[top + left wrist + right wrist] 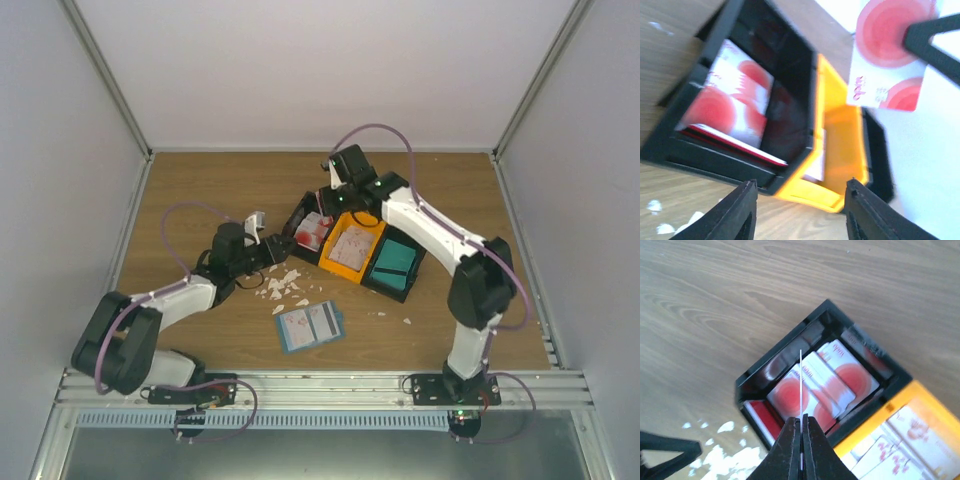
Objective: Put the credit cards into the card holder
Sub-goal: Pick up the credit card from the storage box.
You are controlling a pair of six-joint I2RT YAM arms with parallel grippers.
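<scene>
Credit card (800,375) is gripped edge-on over the black bin (762,371) by the right end effector (801,419); the left end effector (800,197) is seen open beside the bin's rim. The card holder (310,326) is laid open, well apart, toward the front edge of the counter (200,195).

We see a wooden table (200,190) across the middle of the top view. Just right of centre, three bins touch in a slanted row: a black bin (294,222), an orange bin (345,271) and a second black bin (388,290) holding a teal block (396,262). White scraps (280,288) lie scattered below the row's left end.
</scene>
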